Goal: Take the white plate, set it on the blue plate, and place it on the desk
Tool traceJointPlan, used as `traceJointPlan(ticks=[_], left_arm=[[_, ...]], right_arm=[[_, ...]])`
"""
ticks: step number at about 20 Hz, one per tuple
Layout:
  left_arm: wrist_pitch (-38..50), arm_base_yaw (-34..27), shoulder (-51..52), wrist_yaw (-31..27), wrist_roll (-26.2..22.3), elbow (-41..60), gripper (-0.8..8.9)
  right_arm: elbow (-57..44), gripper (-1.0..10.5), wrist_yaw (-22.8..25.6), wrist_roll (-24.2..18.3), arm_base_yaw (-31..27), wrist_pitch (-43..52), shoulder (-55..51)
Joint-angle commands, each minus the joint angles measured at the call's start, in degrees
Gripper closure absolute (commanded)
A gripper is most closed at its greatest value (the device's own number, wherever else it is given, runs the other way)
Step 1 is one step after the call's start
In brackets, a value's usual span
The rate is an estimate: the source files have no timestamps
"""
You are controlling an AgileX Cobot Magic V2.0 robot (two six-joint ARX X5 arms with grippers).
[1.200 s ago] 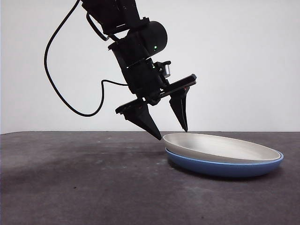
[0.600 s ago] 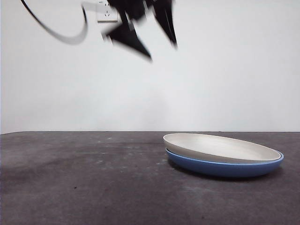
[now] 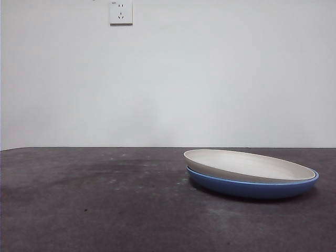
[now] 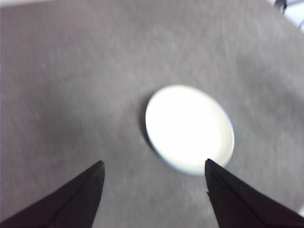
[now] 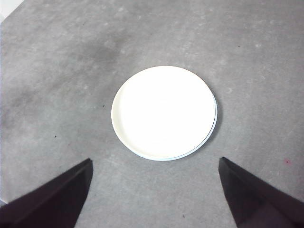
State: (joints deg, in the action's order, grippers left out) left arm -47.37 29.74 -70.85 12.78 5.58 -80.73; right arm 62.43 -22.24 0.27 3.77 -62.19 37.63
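Gone from front view since 1s ago: arm w/ gripper. White plate stacked on blue plate, untouched. Left gripper + right gripper high above, left part open, right wide, empty. Stacking looks done imo.

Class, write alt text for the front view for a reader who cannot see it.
A wide, shallow cream-white plate rests tilted on a glossy blue plate, right of centre on a dark grey-brown desk. Behind is a white wall with a socket; no gripper shows.
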Motion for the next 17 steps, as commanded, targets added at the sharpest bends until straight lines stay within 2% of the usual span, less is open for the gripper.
traceJointPlan(ticks=[1, 3, 6, 17], left_arm=[[1.6, 0.2, 3.4, 3.9, -1.1, 5.7, 4.71], [2.8, 0.3, 6.4, 9.8, -1.8, 11.6, 4.72], [2.8, 0.3, 8.8, 15.5, -3.1, 17.8, 4.72], [3.5, 0.4, 8.7, 16.3, -3.5, 19.2, 4.72]], right_arm=[[1.1, 5.2, 0.2, 0.4, 0.2, 0.4, 0.6], [1.1, 5.2, 0.2, 0.4, 0.2, 0.4, 0.9], [1.1, 5.2, -0.2, 0.4, 0.2, 0.2, 1.7], [1.0, 5.2, 0.0, 0.9, 0.2, -0.9, 4.3]])
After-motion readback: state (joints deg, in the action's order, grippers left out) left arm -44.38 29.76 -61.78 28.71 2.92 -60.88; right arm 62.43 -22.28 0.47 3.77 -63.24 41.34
